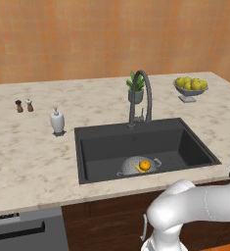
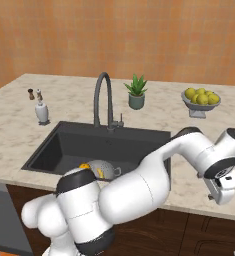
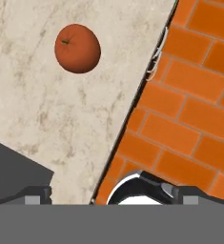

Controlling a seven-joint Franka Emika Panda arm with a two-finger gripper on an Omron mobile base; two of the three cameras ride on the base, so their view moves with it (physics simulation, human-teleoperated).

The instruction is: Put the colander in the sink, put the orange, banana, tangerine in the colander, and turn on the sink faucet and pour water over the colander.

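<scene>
The grey colander [image 1: 136,165] [image 2: 103,167] stands in the front of the dark sink [image 1: 185,147] [image 2: 54,145]. Inside it lie a round orange [image 1: 145,165] and a small yellow banana [image 1: 136,169] [image 2: 84,166]. The dark gooseneck faucet [image 1: 141,93] [image 2: 103,97] arches over the basin's back edge. In the hand view a reddish-orange tangerine [image 3: 77,48] lies on the marble counter, well ahead of my open gripper [image 3: 113,195], whose tips stand wide apart with nothing between them. My hand [image 2: 221,192] hangs off the counter's front edge at the right.
A footed bowl of yellow-green fruits [image 1: 190,87] [image 2: 201,100] and a potted plant [image 1: 136,88] [image 2: 136,92] stand behind the sink. A white soap bottle [image 1: 57,121] [image 2: 42,111] and two shakers [image 1: 23,105] are at the left. Orange brick floor [image 3: 189,105] lies beyond the counter edge.
</scene>
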